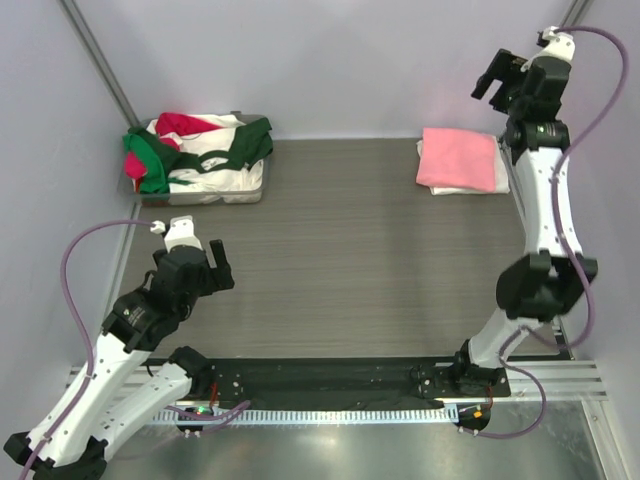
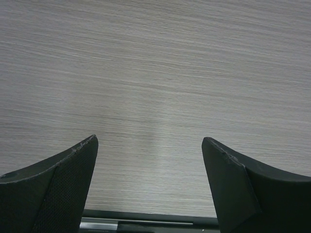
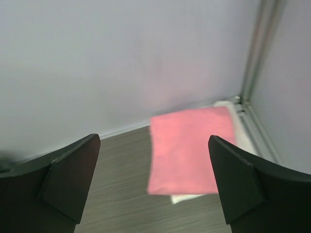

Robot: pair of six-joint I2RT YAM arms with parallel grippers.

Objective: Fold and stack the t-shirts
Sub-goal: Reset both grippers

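1. The right gripper [image 3: 153, 140] is up high in the air, near the far right corner. Its 2 fingers [image 3: 73, 174] are spread wide, and nothing is between them.
2. Below it lies the folded salmon-pink t-shirt [image 3: 187, 148]. It rests flat on top of a folded white t-shirt [image 3: 187, 198] (only a thin white edge peeks out). This stack of 2 sits on the table [image 1: 350, 240], in the far right corner, close to the wall [image 3: 97, 58].
3. The left gripper [image 2: 149, 141] is well above the near left part of the table. Its 2 fingers are spread apart too, and it holds nothing. The grey striped table top shows between them.
4. At the far left of the table is a clear tray [image 1: 240, 195]. A messy pile of t-shirts [image 1: 215, 165] lies in it, with dark green, red and white cloth all mixed up. Some green cloth hangs over the tray's left side.
5. The pile and the stack of 2 are well apart, at the 2 far corners of the table.
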